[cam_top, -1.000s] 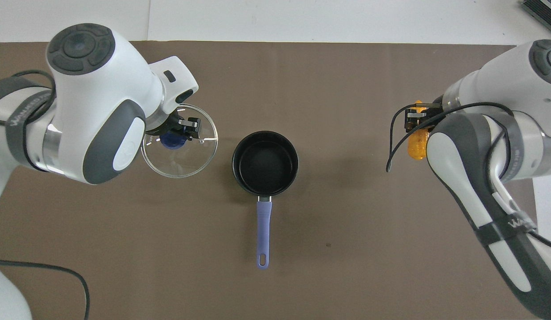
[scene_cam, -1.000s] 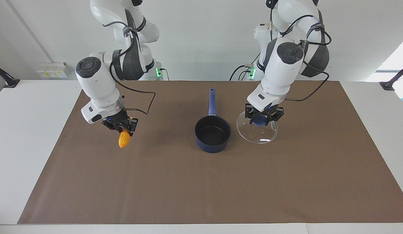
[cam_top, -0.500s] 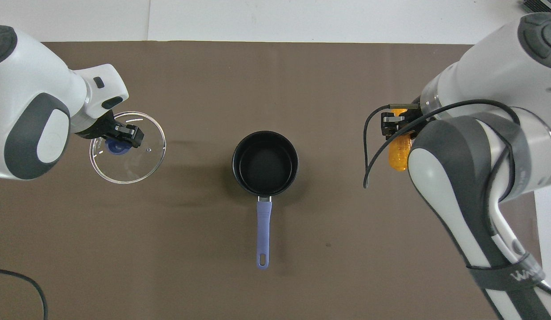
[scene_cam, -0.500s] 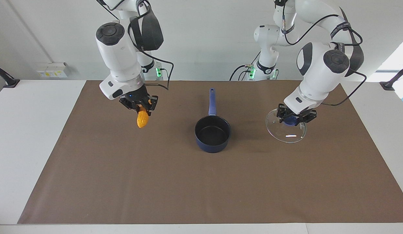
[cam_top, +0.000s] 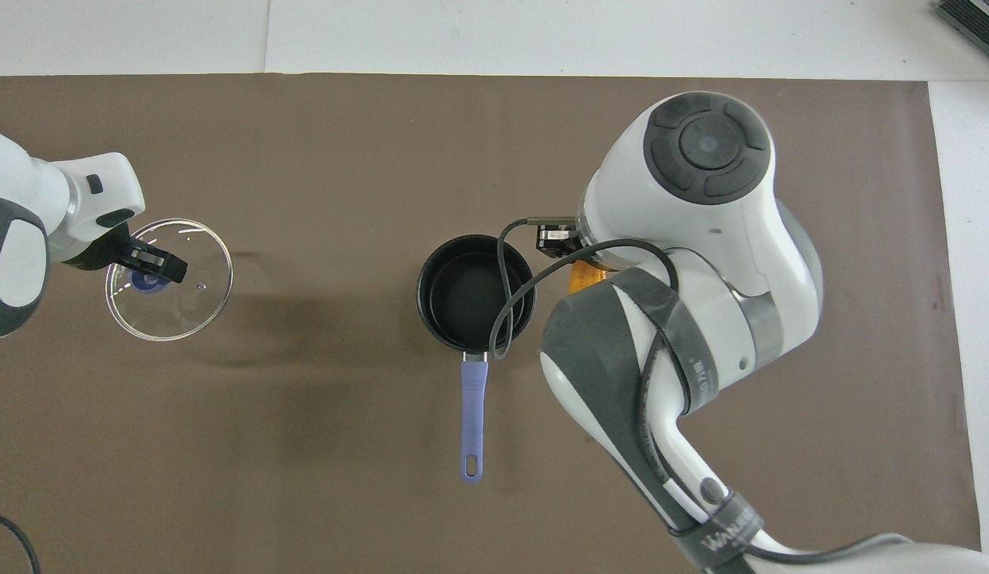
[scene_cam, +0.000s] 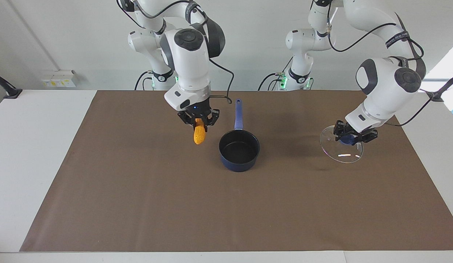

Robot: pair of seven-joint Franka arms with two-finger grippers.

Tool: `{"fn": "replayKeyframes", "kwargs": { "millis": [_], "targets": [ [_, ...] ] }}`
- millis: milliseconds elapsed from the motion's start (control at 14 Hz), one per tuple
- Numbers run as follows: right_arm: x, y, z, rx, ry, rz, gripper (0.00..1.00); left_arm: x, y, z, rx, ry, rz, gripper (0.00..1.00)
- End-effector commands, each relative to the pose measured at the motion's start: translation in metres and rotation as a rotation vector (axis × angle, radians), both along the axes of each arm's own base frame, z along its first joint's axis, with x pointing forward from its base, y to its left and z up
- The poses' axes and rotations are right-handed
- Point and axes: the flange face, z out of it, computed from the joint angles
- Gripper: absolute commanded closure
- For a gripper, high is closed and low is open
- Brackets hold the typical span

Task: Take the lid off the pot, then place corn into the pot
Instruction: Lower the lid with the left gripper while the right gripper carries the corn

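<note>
The right gripper (scene_cam: 198, 122) is bringing the clamped corn (scene_cam: 199, 135) close beside the open pot (scene_cam: 239, 151), nearly ready to drop. The left gripper (scene_cam: 354, 134), closed on the lid (scene_cam: 341, 147), is carrying it away toward its own table end.

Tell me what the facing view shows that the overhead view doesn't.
Only the facing view shows the whole corn hanging from the right claw, beside the pot, plus both arm bases. Both views show the pot's handle full length, with its hanging hole. Both show the uncovered pot and the left claw holding the lid by its knob.
</note>
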Motion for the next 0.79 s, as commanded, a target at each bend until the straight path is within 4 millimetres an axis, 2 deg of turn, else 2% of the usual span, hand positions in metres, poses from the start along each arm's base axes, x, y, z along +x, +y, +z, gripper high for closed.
{"fn": "replayKeyframes", "kwargs": {
  "millis": [0,143,214,286,429,500,571,643,714],
  "targets": [
    [0.018,0.041,-0.017,0.007,-0.032,-0.018,1.00,-0.017,0.016,-0.015,-0.006,-0.033,-0.014,1.00],
    [0.019,0.067,-0.037,0.020,-0.027,-0.023,1.00,-0.023,0.021,-0.037,-0.005,-0.058,-0.023,1.00],
    [0.015,0.079,-0.048,0.018,-0.020,-0.009,1.00,-0.026,0.027,-0.049,-0.004,-0.073,-0.017,1.00],
    [0.007,0.099,-0.063,0.011,-0.009,0.017,1.00,-0.030,0.027,-0.061,-0.004,-0.078,-0.016,1.00],
    [0.005,0.115,-0.087,0.014,-0.012,0.010,1.00,-0.035,0.029,-0.080,-0.002,-0.093,-0.011,1.00],
    [0.005,0.118,-0.091,0.019,-0.014,0.014,1.00,-0.034,0.029,-0.082,-0.001,-0.101,-0.007,1.00],
    [0.007,0.116,-0.092,0.030,-0.016,0.009,1.00,-0.033,0.030,-0.081,-0.001,-0.107,-0.007,0.86],
    [0.009,0.115,-0.093,0.035,-0.021,0.006,1.00,-0.031,0.030,-0.081,-0.001,-0.110,-0.009,0.67],
    [0.005,0.119,-0.104,0.032,-0.016,0.013,1.00,-0.030,0.029,-0.080,-0.001,-0.110,-0.010,0.46]
  ]
}}
